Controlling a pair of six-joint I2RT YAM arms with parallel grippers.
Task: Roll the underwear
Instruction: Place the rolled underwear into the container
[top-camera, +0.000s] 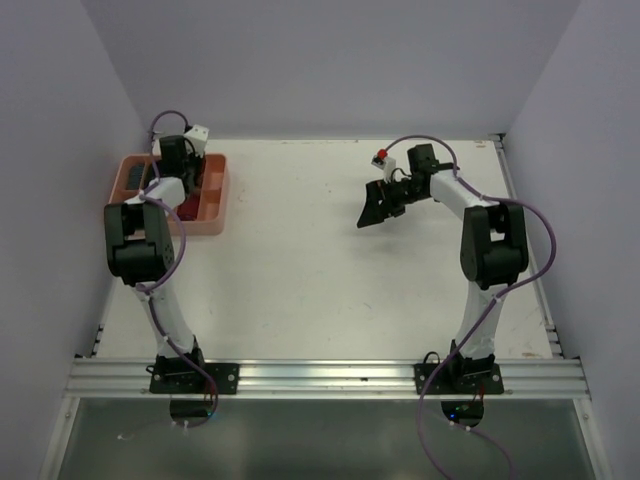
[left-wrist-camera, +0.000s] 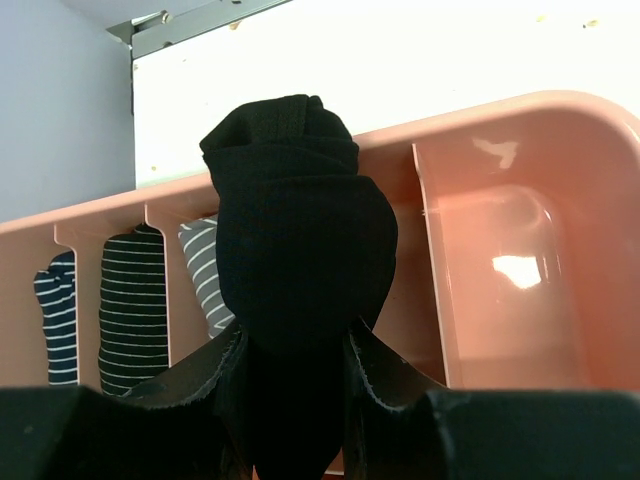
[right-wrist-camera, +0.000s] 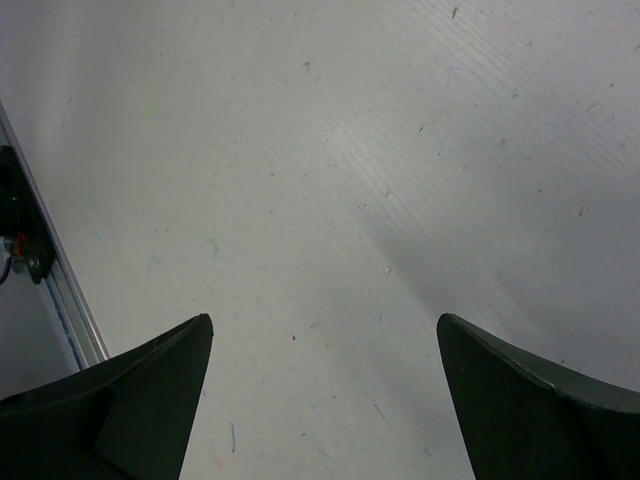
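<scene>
Two views split the story for you. From above, the tray (top-camera: 216, 214) sits at the far left corner of the tabletop (top-camera: 300, 280), and the left arm bends over it and hides what it carries. The left wrist view fills that in: the left gripper (left-wrist-camera: 293, 345) has its fingers closed on the lower end of the black underwear (left-wrist-camera: 300, 230), a rolled bundle held above the tray. Its long axis runs straight out from the fingers, with the free end pointing towards the tray's far wall. Behind it, in the tray's left compartments, stand a grey striped roll (left-wrist-camera: 203, 270) and two dark striped rolls (left-wrist-camera: 133, 300), each upright in its own slot. The right gripper (top-camera: 375, 208) hangs over the far right part of the tabletop; its wrist view shows you the fingers spread wide, with only bare surface between them.
</scene>
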